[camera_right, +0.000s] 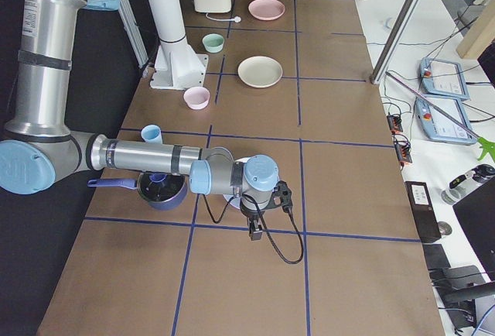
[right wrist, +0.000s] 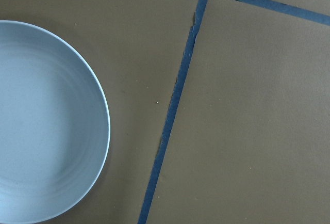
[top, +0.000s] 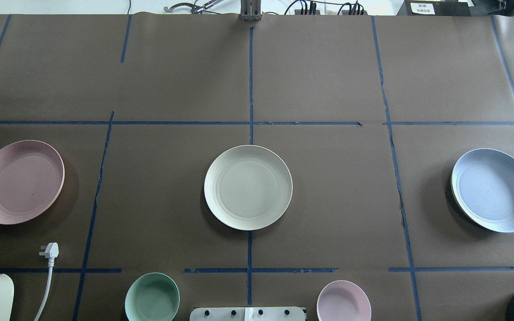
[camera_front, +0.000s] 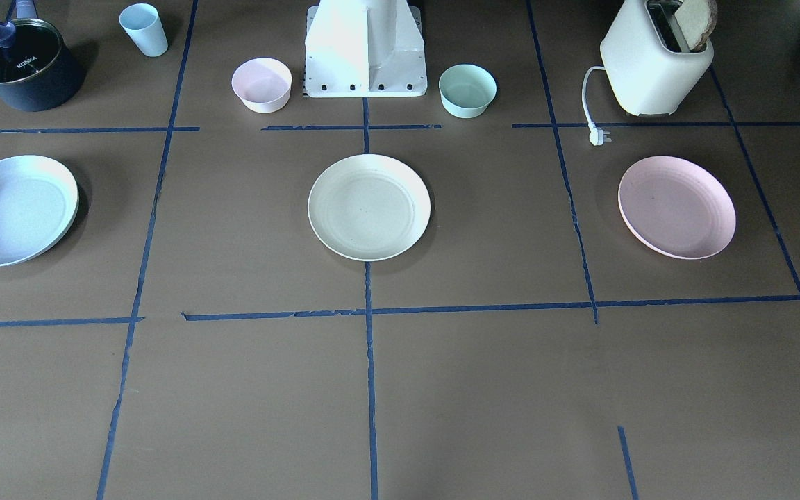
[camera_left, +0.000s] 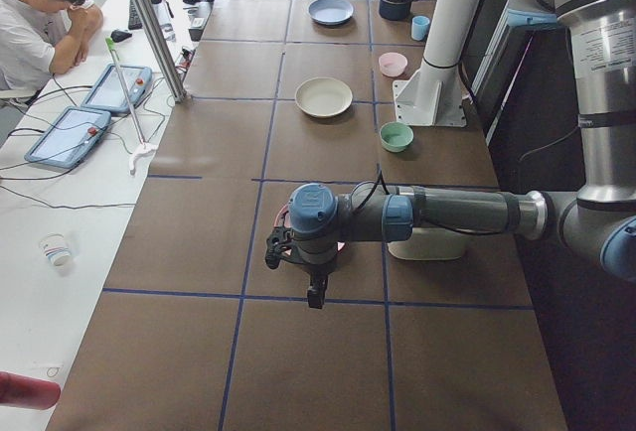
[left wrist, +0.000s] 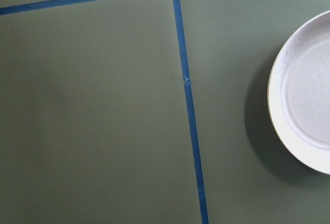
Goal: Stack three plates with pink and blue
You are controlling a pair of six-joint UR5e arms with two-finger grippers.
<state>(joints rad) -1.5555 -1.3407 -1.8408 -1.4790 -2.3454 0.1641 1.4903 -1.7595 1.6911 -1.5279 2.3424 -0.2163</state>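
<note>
Three plates lie apart in a row on the brown table: the cream plate (camera_front: 369, 207) in the middle, the pink plate (camera_front: 676, 207) on my left side, the blue plate (camera_front: 14, 210) on my right side. My left gripper (camera_left: 316, 297) hangs above the table beside the pink plate, whose rim shows in the left wrist view (left wrist: 309, 115). My right gripper (camera_right: 255, 231) hangs beside the blue plate, which shows in the right wrist view (right wrist: 46, 121). Both grippers show only in the side views, so I cannot tell whether they are open or shut.
Near the robot base (camera_front: 365, 52) stand a small pink bowl (camera_front: 262, 85) and a mint-green bowl (camera_front: 467, 90). A light blue cup (camera_front: 144, 29) and a dark pot (camera_front: 25, 64) sit behind the blue plate. A toaster (camera_front: 657, 59) with a loose plug (camera_front: 599, 136) sits behind the pink plate.
</note>
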